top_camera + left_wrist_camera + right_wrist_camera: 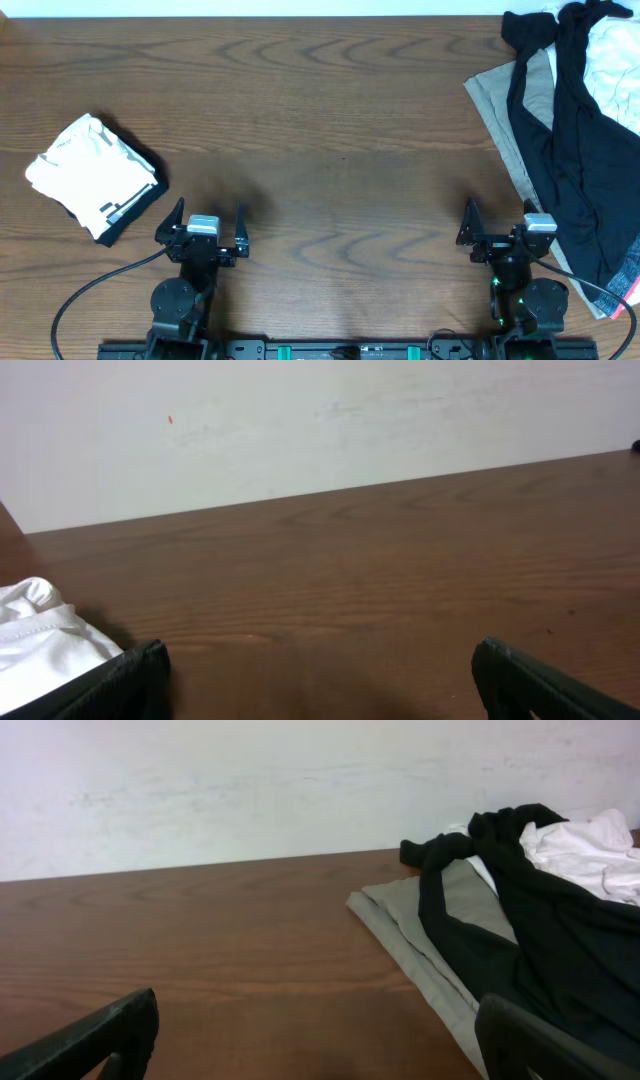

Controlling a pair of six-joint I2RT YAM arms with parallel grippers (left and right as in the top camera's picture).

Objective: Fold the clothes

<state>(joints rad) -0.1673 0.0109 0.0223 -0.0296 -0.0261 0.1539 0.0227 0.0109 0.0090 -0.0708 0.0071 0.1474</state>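
Overhead, left gripper [208, 215] and right gripper [500, 214] gaped wide and empty; the right would best pinch only the trousers [575, 170] at an edge, clear of the khaki cloth [500, 110].

No legible text, brand, number or sign in any view. Folded white garment [95, 175], at its near edge: a small dark mark [118, 209] on the white cloth. It is too small to read, and I cannot tell whether it is print or a tag.
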